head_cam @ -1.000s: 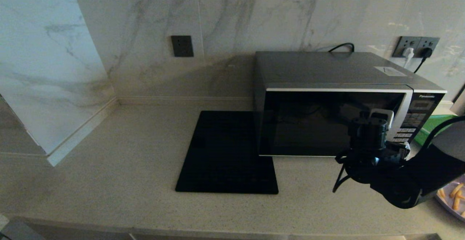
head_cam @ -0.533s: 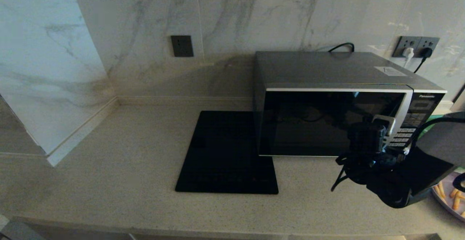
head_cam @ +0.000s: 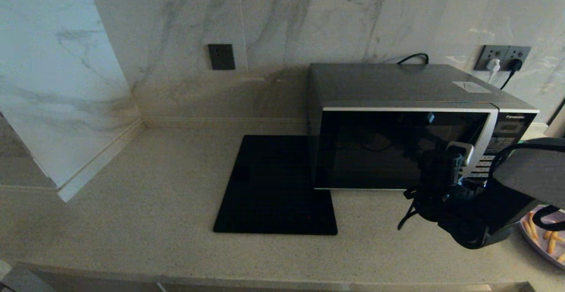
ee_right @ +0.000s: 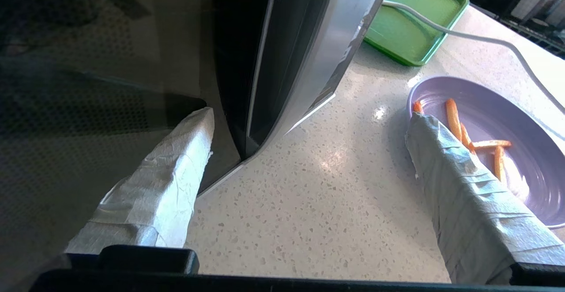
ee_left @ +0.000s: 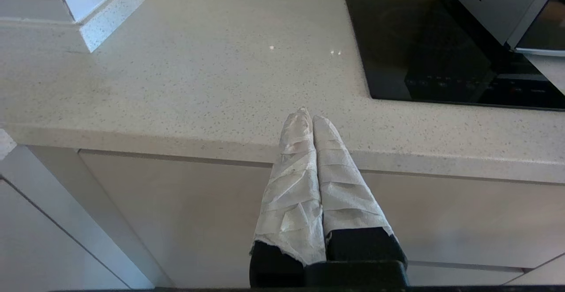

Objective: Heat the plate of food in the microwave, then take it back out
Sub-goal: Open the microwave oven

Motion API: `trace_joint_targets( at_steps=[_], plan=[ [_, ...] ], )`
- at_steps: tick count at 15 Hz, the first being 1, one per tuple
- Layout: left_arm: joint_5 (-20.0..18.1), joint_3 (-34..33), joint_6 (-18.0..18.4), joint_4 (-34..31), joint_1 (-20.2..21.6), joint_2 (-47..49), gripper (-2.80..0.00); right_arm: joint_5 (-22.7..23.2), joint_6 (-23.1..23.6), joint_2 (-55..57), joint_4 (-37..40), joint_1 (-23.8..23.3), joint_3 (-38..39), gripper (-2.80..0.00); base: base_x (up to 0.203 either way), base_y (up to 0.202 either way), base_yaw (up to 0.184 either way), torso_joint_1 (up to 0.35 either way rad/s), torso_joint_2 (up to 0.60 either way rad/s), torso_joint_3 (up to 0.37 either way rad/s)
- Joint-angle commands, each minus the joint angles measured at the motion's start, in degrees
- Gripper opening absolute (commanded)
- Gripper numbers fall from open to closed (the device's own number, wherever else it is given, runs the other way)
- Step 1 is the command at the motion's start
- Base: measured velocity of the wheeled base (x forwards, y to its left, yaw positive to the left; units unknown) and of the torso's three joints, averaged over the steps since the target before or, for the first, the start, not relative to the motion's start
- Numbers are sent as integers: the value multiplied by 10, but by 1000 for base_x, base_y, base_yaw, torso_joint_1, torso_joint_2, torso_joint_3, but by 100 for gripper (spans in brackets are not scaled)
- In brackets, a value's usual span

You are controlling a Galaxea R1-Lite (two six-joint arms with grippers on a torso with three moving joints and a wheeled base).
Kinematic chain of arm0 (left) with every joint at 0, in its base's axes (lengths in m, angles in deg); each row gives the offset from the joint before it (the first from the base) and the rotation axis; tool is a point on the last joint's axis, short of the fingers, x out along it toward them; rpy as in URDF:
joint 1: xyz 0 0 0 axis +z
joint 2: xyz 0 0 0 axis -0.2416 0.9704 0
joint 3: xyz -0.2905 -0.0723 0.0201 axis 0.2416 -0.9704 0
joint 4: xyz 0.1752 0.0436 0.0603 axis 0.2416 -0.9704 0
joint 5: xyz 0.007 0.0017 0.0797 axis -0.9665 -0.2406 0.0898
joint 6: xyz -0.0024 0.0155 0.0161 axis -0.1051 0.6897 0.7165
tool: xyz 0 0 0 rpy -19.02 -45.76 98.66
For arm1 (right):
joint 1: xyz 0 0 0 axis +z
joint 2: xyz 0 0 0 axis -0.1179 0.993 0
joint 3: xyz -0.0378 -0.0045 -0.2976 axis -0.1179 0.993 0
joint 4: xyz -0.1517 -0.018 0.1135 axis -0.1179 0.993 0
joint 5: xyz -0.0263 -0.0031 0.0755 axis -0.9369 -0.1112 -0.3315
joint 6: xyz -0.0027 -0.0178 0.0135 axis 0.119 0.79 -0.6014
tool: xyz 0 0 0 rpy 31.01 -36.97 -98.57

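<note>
The silver-grey microwave (head_cam: 397, 142) stands at the back right of the counter with its dark glass door closed. My right gripper (head_cam: 448, 166) hovers open in front of the door's lower right corner, holding nothing. In the right wrist view one taped finger (ee_right: 176, 172) lies against the glass of the microwave (ee_right: 287, 53), while the other finger (ee_right: 446, 159) reaches over the near rim of the plate of food (ee_right: 507, 128), a lilac plate with a few fries. The plate (head_cam: 545, 239) sits on the counter right of the microwave. My left gripper (ee_left: 310, 116) is shut and empty, parked at the counter's front edge.
A flat black mat (head_cam: 276, 186) lies left of the microwave. A green tray (ee_right: 415, 13) sits behind the plate, with a white cable (ee_right: 463, 36) running over it. Wall sockets (head_cam: 503, 58) are behind the microwave. The counter's front edge (ee_left: 176, 142) is near my left gripper.
My right gripper has drifted slightly left and down in front of the door's right end, and its forearm has risen, uncovering more of the plate. Its fingers stay open.
</note>
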Motion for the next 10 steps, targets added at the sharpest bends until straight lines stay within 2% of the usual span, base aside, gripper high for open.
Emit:
trace_joint_targets(
  at_steps=[1, 6, 10],
  plan=[
    [0, 0, -1, 0, 0, 0, -280, 0, -1, 13, -7, -12, -20, 0, 0, 0, 0, 0, 0, 0],
    [0, 0, -1, 0, 0, 0, -280, 13, 31, 13, -7, -36, -56, 0, 0, 0, 0, 0, 0, 0],
    [0, 0, -1, 0, 0, 0, -280, 16, 33, 18, -7, -37, -58, 0, 0, 0, 0, 0, 0, 0]
  ],
)
